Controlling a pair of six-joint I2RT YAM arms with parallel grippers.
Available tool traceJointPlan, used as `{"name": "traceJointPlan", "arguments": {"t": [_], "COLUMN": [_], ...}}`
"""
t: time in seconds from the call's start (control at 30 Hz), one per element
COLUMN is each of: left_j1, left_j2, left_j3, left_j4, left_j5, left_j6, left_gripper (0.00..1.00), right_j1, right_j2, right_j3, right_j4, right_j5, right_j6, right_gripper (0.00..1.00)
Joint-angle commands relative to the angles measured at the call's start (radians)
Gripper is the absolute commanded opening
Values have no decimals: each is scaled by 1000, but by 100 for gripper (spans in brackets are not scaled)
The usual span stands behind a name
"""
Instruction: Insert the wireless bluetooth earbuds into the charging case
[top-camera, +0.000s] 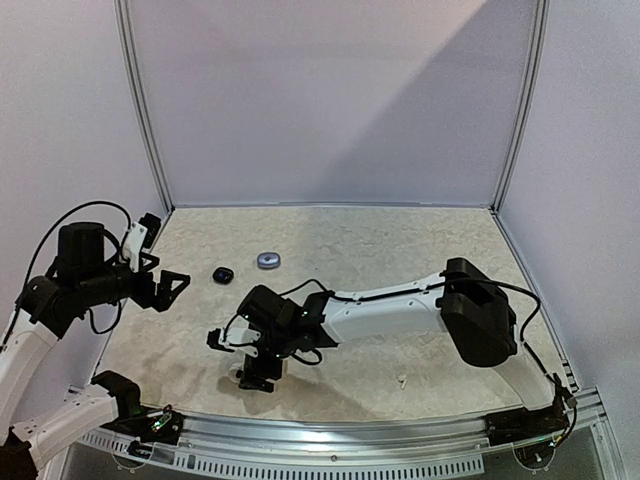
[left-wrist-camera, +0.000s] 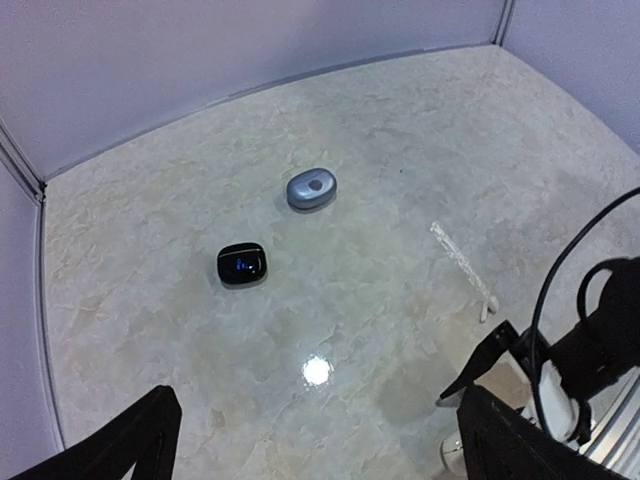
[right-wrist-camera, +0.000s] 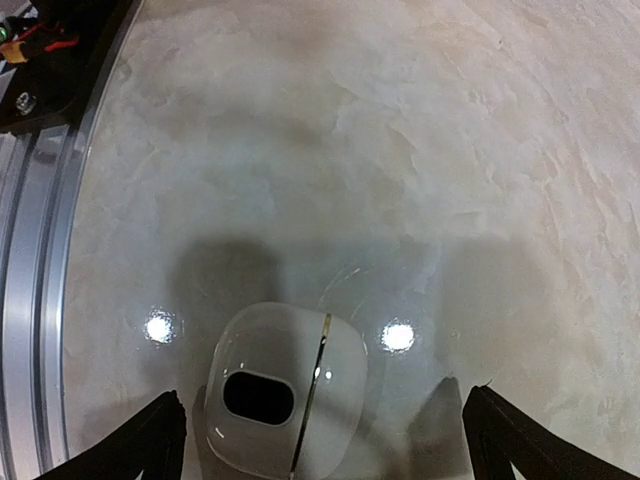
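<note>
A white charging case (right-wrist-camera: 285, 400) lies shut on the table, with a dark oval patch on its lid. It sits low between the fingers of my right gripper (right-wrist-camera: 322, 400), which is open and hovers just above it without touching. From above, that right gripper (top-camera: 240, 362) hides most of the case (top-camera: 238, 378). One tiny white earbud (top-camera: 402, 380) lies loose near the front edge. My left gripper (top-camera: 172, 290) hangs open and empty at the left (left-wrist-camera: 318, 400).
A black pebble-like case (left-wrist-camera: 242, 264) and a silvery-grey one (left-wrist-camera: 312, 189) lie apart on the marbled table (top-camera: 400, 250), left of centre. The right arm (top-camera: 400, 300) stretches across the middle. A metal rail (top-camera: 350, 440) runs along the front edge. White walls enclose the back and sides.
</note>
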Motion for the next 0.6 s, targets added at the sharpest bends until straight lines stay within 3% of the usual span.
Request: {"name": "traceJointPlan", "arguments": {"t": [0.0,0.1,0.3,0.57], "left_j1": [25,36,54,72], "left_j2": [-16,-23,-36,-49], "left_j3": [-48,-65,-86,-91], "left_j4": [70,73,80,75], "left_j5": [51,70,86,82], "left_j6": [-135,-152,-177,-189], "left_gripper": [99,99,99,99], "right_j1": [13,13,14,12], "right_j2": [31,35,47,57], "right_j3": [-10,-21,-25,-7], "right_j4": [15,23,58,7], "right_j5": [32,15,-26,-34], "right_j6": [52,57,48,15], "right_gripper": [97,89,60,39]}}
